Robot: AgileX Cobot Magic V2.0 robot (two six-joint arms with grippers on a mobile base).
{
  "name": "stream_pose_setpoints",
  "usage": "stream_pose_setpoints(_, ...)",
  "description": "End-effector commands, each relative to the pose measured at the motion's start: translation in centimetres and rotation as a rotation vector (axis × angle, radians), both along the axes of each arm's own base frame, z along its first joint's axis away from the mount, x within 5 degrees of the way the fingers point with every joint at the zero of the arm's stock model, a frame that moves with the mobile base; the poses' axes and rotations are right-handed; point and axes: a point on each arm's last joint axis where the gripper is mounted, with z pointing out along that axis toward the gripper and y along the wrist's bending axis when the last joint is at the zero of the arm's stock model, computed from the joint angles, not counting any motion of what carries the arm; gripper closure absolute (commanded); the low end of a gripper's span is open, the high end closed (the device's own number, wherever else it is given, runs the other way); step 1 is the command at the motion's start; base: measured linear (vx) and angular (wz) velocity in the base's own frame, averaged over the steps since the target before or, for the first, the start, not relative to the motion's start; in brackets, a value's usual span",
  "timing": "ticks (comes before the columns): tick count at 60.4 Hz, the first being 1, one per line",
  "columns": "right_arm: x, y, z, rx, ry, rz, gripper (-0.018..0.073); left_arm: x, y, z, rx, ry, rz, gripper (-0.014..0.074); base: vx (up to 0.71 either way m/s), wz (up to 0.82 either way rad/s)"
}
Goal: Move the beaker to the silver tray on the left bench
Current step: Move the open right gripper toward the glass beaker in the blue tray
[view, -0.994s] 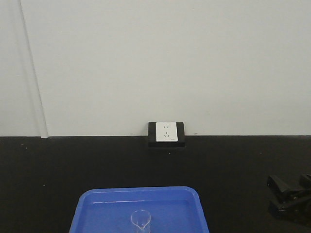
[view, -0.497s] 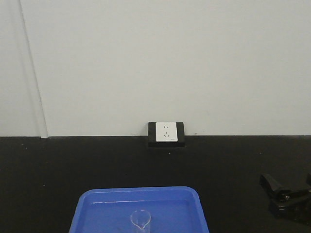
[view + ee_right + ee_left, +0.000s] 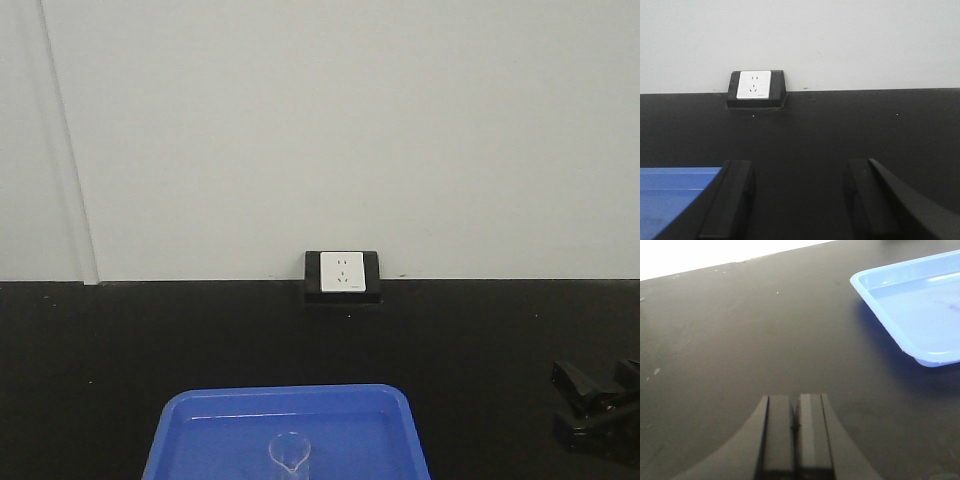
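A: Beaker (image 3: 290,452), where was it?
B: Inside the blue tray (image 3: 180,412), about mid-width, at the very bottom of the front view. The frame edge cut off its base.
A: Orientation?
B: Upright. Long axis vertical, mouth up, and the round rim read as an oval. The lip seemed to face the camera, but it was clear glass on blue and too small to be sure.
A: Anything touching it?
B: No. Both hands were well apart from it.
A: Left hand (image 3: 794,400)?
B: Clenched, two fingers pressed flat together with nothing held. It hung over bare black surface (image 3: 740,340). In its wrist view the tray's corner lay ahead and to the right.
A: Right hand (image 3: 797,170)?
B: Released, fingers spread wide, nothing held. It was well above the surface and pointed at the wall (image 3: 350,120). In the front view it sat at the right edge, well apart from the tray.
A: Anything else to log?
B: A white socket (image 3: 342,272) in a black housing, where the surface met the wall, behind the tray and a bit right of its middle. In the right wrist view the socket was up left of the gap between the fingers, and a strip of the tray showed at bottom left, beside the left finger.
A: Was the tray flat?
B: Yes, flat on the surface, long side toward the front camera.
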Motion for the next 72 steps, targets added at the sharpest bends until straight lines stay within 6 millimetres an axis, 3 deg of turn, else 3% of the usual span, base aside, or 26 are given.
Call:
stream_pose_setpoints(1,0.4,0.0,2.2,0.01,-0.132,0.001,0.0161,0.2,-0.1,0.1,-0.008,-0.07,-0.012,0.0595,0.0,0.0)
stream_pose_setpoints(19,0.4,0.0,2.1,0.007,-0.125,0.001,0.0198,0.2,-0.1,0.1,-0.008,-0.07,-0.012,0.0595,0.0,0.0)
stream_pose_setpoints(40,0.4,0.0,2.1,0.006,-0.12,0.001,0.0075,0.2,-0.1,0.1,-0.008,-0.07,-0.012,0.0595,0.0,0.0)
stream_pose_setpoints(58,1.0,0.1,1.6,0.044,-0.124,0.001,0.0067,0.2,-0.1,0.1,-0.008,-0.07,-0.012,0.0595,0.0,0.0)
stream_pose_setpoints(65,2.2,1.4,0.3,0.003,-0.116,0.072,0.0053,0.2,-0.1,0.1,-0.008,-0.07,-0.012,0.0595,0.0,0.0)
stream_pose_setpoints(72,3.0,4.0,-1.5,-0.082,-0.096,0.229,0.0035,0.2,-0.1,0.1,-0.008,-0.07,-0.012,0.0595,0.0,0.0)
